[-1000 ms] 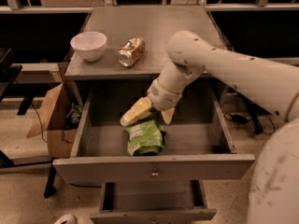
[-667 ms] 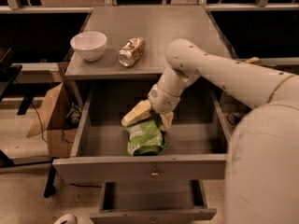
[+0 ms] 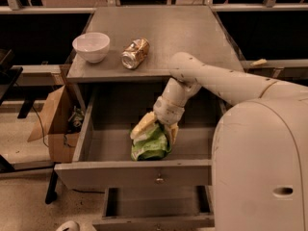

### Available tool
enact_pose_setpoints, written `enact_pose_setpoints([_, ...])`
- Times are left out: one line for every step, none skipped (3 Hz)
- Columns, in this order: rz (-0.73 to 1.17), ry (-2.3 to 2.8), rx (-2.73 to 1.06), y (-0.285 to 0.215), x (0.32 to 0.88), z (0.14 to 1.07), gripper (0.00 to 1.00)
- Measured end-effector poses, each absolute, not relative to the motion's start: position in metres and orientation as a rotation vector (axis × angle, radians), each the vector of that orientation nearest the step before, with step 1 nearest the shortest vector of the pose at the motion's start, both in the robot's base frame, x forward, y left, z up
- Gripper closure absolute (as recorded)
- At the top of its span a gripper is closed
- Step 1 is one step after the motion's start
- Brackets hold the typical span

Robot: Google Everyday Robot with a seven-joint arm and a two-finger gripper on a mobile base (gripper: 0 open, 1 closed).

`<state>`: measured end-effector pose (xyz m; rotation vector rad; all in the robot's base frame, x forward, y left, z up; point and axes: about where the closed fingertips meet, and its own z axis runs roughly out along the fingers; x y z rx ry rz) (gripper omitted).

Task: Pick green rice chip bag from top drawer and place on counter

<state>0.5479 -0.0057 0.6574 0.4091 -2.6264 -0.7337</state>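
Claw [image 3: 157, 131] dropped into top drawer [image 3: 120, 175], apparently onto green rice chip bag [image 3: 150, 146].

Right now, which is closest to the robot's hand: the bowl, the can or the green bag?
The green rice chip bag in the top drawer: the gripper is right at it. The bowl and can sit on the counter.

White bowl [image 3: 91, 46], crushed can [image 3: 134, 53], cardboard box [image 3: 52, 124]
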Motion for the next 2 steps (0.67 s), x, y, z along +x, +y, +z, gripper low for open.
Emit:
enact_pose_setpoints([-0.713, -2.599, 0.339, -0.0146, 0.5334, 0.6457, 0.41])
enact_pose_setpoints([-0.706, -2.591, 0.278, -0.0245, 0.5252, 0.6385, 0.64])
